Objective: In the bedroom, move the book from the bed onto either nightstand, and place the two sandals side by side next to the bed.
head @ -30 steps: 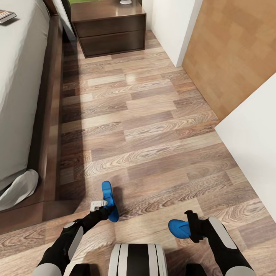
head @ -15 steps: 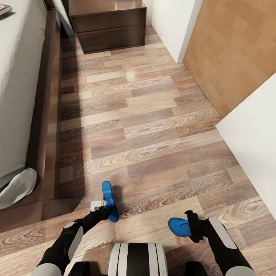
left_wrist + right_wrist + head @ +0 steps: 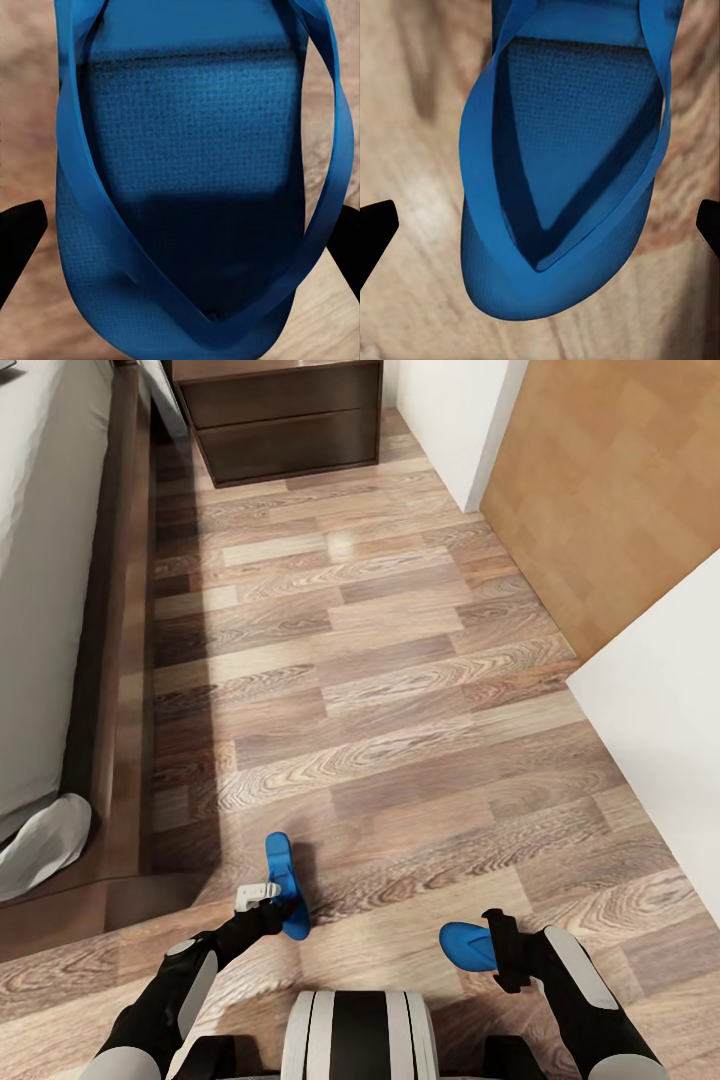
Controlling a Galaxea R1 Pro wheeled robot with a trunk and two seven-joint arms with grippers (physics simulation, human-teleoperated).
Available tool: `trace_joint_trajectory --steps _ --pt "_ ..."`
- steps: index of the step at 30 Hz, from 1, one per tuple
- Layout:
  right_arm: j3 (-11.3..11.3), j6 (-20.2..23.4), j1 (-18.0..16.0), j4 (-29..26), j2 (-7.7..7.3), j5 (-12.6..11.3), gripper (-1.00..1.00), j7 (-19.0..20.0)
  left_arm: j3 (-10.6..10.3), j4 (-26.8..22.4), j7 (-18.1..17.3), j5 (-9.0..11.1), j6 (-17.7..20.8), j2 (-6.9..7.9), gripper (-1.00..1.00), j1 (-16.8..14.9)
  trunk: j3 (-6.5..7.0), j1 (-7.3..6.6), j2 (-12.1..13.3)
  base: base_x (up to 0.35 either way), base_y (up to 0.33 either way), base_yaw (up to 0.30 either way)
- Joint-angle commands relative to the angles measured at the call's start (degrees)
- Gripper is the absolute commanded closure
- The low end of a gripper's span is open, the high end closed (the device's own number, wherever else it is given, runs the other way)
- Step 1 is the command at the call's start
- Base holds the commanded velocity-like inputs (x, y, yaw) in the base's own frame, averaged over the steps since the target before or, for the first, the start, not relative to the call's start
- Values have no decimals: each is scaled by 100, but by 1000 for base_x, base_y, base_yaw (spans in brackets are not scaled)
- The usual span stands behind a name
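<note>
Head view: robot faces the aisle between the bed (image 3: pixel 60 610) (9–11 o'clock) and the white wall (image 3: pixel 660 730) at 3 o'clock; the nightstand (image 3: pixel 285 420) sits at 12 o'clock, far end of the wood-plank floor (image 3: pixel 400 690).

Left claw (image 3: pixel 262 900) at 7 o'clock carries the left sandal (image 3: pixel 284 885), held on edge. In the left wrist view this sandal (image 3: pixel 195 187) sits between the dark fingertips (image 3: pixel 19 236), which are spread to its width and seem to pinch it.

Right claw (image 3: pixel 497 952) at 5 o'clock carries the right sandal (image 3: pixel 468 946), toe pointing inboard. In the right wrist view this sandal (image 3: pixel 570 172) hangs over the floor, with fingertips (image 3: pixel 375 229) well apart from its edges; grip unclear.

Judgement: both sandals are held clear of the floor for transport, to be set down together beside the bed frame. A white sliver at the top-left corner of the head view may be the book; too little shows to tell.
</note>
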Motion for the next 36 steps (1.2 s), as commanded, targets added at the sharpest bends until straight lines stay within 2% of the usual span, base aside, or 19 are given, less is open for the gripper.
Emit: trace_joint_trajectory --steps 1,11,20,36 --pt "-11 34 -1 -6 1 -10 -100 -29 26 -2 -37 52 59 -7 100 -2 -3 -1 -1 0 0 0" --pt "-11 34 -1 -6 3 -10 -100 -29 26 -2 -39 52 59 -6 100 -2 -3 -1 -1 0 0 0" --pt "-11 34 -1 -6 -1 -10 -100 -29 26 -2 -39 52 59 -4 100 -2 -202 22 -13 0 0 0" --pt "-11 34 -1 -6 1 -10 -100 -29 29 -2 -40 52 60 -5 100 -3 -202 22 -13 0 0 0"
